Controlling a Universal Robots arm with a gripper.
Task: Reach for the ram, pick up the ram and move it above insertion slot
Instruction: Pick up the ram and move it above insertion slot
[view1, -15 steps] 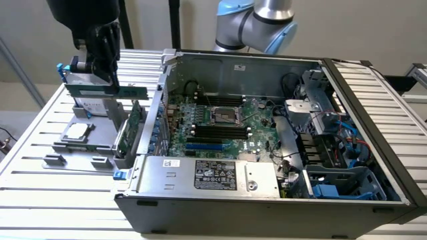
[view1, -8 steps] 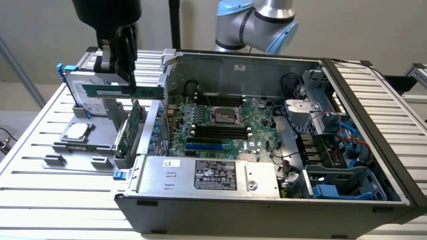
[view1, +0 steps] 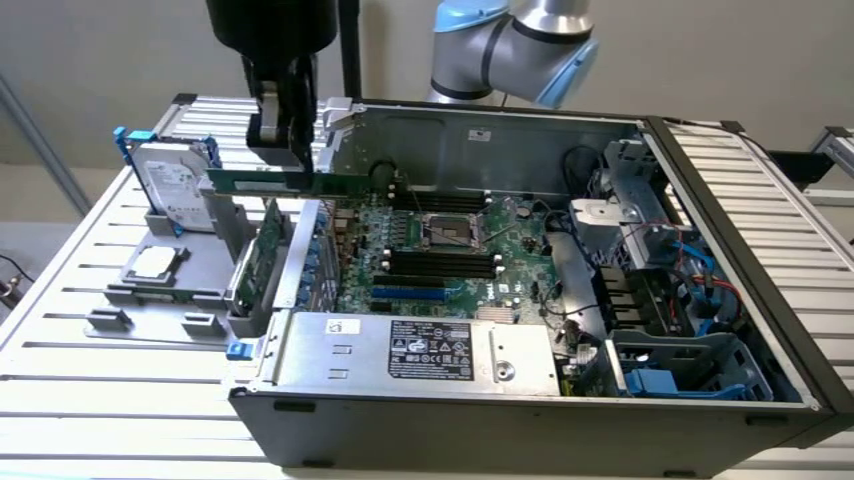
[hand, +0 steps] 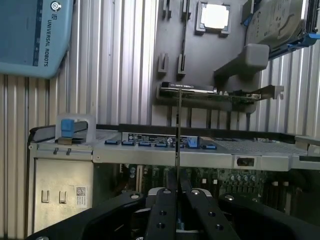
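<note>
My gripper (view1: 286, 160) hangs over the exterior view's left edge of the open computer case (view1: 747, 200), shut on the ram (view1: 251, 181). The ram is a long thin green stick held level, above the case's card bay. In the wrist view the ram (hand: 178, 135) shows edge-on as a thin dark line running out from between the black fingers (hand: 162, 210), and the gripper (hand: 178, 197) is clamped around its middle. The black memory slots (view1: 434, 262) lie on the motherboard (view1: 507, 225) toward the exterior view's right of the gripper and lower down.
Outside the case, a grey holder (view1: 120, 320) carries a silver hard drive (view1: 174, 195), a processor chip (view1: 154, 262) and a wider green expansion card (view1: 267, 250). The power supply (view1: 414, 350) fills the case front. Drive cages and cables (view1: 667, 290) crowd the exterior view's right.
</note>
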